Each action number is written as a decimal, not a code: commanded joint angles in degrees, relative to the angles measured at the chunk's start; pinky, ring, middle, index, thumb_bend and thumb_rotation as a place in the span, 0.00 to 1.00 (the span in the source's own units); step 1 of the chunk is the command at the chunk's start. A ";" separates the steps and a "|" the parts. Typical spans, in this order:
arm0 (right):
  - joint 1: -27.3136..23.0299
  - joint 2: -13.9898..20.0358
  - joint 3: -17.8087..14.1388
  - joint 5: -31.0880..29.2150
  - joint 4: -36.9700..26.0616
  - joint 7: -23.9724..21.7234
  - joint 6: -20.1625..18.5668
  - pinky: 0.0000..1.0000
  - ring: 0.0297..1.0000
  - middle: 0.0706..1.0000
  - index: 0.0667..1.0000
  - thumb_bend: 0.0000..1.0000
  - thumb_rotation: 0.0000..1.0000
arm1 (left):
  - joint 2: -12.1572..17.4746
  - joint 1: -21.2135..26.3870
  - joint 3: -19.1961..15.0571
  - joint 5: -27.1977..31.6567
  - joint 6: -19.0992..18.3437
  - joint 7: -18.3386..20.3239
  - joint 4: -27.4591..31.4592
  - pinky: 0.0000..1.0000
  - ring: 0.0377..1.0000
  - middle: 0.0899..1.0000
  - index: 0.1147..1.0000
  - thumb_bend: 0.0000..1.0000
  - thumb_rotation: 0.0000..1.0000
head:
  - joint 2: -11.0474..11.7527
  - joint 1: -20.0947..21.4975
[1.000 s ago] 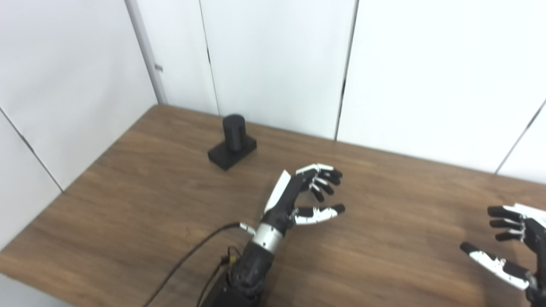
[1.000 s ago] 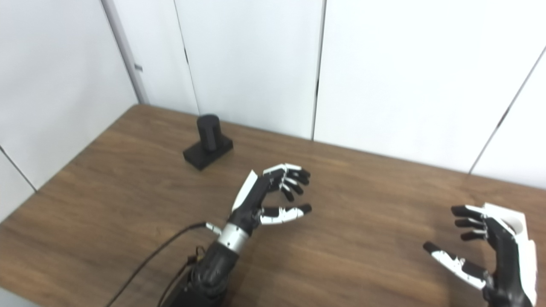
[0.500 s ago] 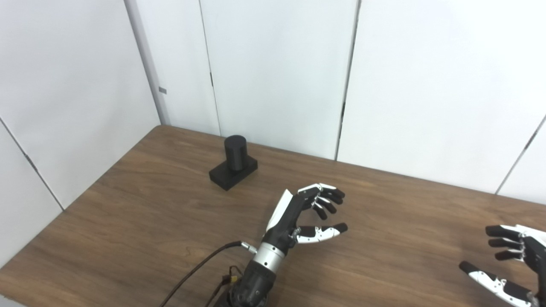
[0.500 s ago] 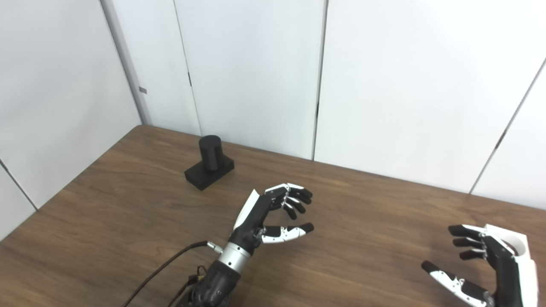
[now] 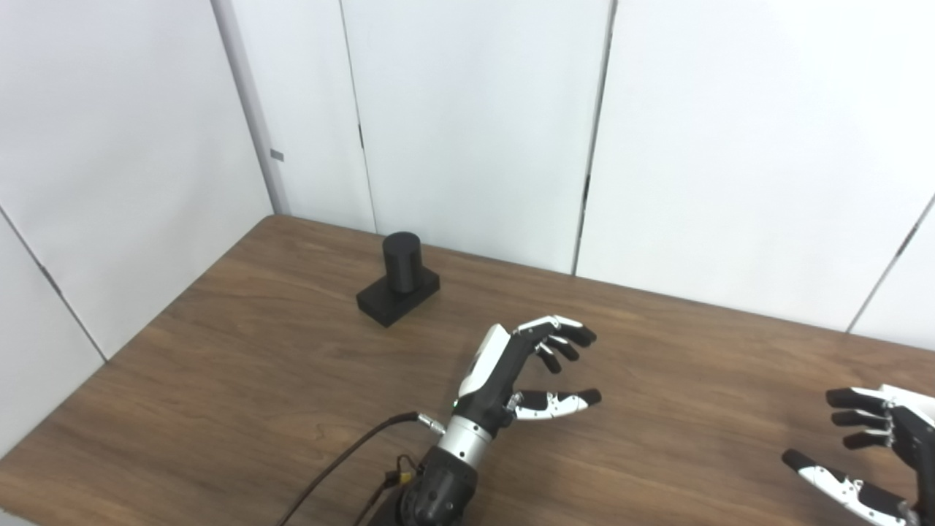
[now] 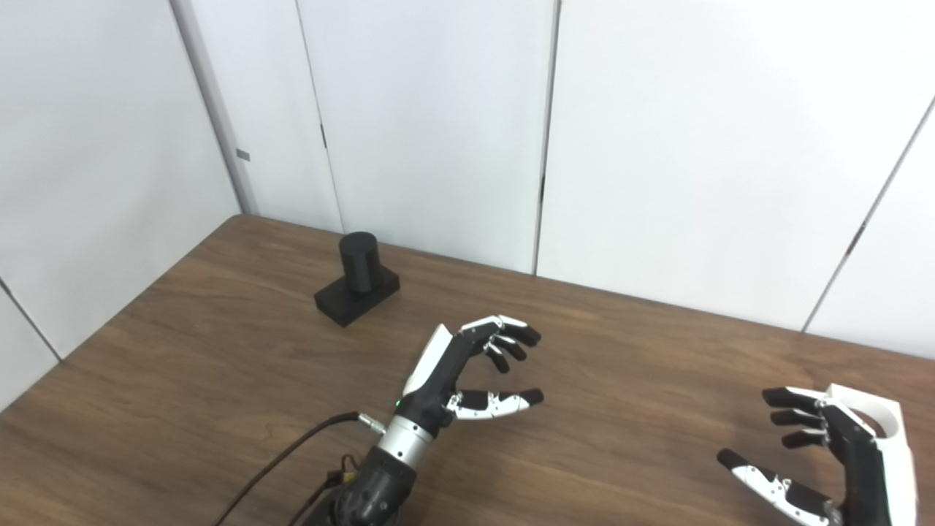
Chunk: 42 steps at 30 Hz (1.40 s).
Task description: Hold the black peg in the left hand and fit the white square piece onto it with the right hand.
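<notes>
The black peg (image 5: 401,257), a short upright cylinder on a black rectangular base (image 5: 395,299), stands on the brown wooden table (image 5: 256,351) at the back left. My left hand (image 5: 522,365) hovers open over the table's middle, to the right of the peg and nearer to me, with its fingers curled and nothing in them. At the bottom right my right hand (image 6: 825,456) is open too and holds nothing. The white square piece shows partly behind my right hand.
White wall panels (image 5: 475,124) rise close behind the table's far edge and along its left side. A black cable (image 5: 343,460) runs from my left wrist toward the bottom edge.
The camera tilted up, so the whole picture slid down. My left hand turned slightly, its palm facing more to the right. The peg stays where it was.
</notes>
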<state>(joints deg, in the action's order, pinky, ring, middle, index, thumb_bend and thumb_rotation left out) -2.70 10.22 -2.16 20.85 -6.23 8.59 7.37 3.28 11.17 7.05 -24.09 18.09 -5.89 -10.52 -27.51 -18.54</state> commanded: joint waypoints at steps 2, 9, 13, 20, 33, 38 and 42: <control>-1.77 0.27 -0.26 -0.14 -1.73 0.05 0.86 0.49 0.59 0.62 0.58 0.64 0.00 | 3.49 2.13 -0.22 -0.19 -2.79 2.91 4.66 0.58 0.69 0.71 0.66 0.76 0.11 | -0.02 -0.28; -1.89 0.67 -0.57 -1.39 -1.52 -0.47 1.55 0.49 0.59 0.62 0.58 0.63 0.00 | 8.22 4.04 -1.26 0.22 -5.68 5.44 7.51 0.60 0.72 0.74 0.67 0.83 0.16 | -0.12 -1.34; -1.89 0.96 -0.47 -0.52 -1.41 -0.34 1.95 0.48 0.58 0.61 0.58 0.63 0.00 | 9.28 4.59 -2.77 -0.98 -7.72 4.48 9.03 0.57 0.70 0.72 0.68 0.83 0.14 | 0.01 -1.57; -1.99 1.41 -0.43 1.20 -0.29 0.21 2.80 0.46 0.55 0.60 0.59 0.63 0.00 | 9.75 4.82 -5.76 -3.62 -11.05 2.09 11.18 0.54 0.68 0.73 0.71 0.79 0.14 | 0.01 -1.96; -1.71 1.42 -0.50 1.04 -0.82 0.04 2.63 0.47 0.56 0.60 0.59 0.63 0.00 | 12.88 7.18 -8.93 -8.86 -13.83 -3.35 10.20 0.70 0.82 0.84 0.78 0.79 0.21 | 0.97 -1.85; -1.70 1.26 -0.33 1.15 -0.72 0.12 2.92 0.47 0.55 0.60 0.58 0.64 0.00 | 14.68 8.39 -9.40 -11.25 -16.99 -4.41 9.38 0.76 0.88 0.88 0.80 0.81 0.22 | 1.28 -1.85; -1.59 1.10 -0.31 1.41 -1.15 0.08 2.59 0.47 0.56 0.60 0.58 0.64 0.00 | 15.31 9.15 -10.26 -11.05 -17.83 -5.50 8.35 0.76 0.89 0.88 0.80 0.82 0.20 | 1.26 -1.91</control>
<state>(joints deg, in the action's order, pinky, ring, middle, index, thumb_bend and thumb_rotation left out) -3.03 10.88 -2.32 21.99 -5.45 7.97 7.94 17.16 17.25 -2.49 -34.75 0.13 -9.33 -2.38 -26.19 -20.39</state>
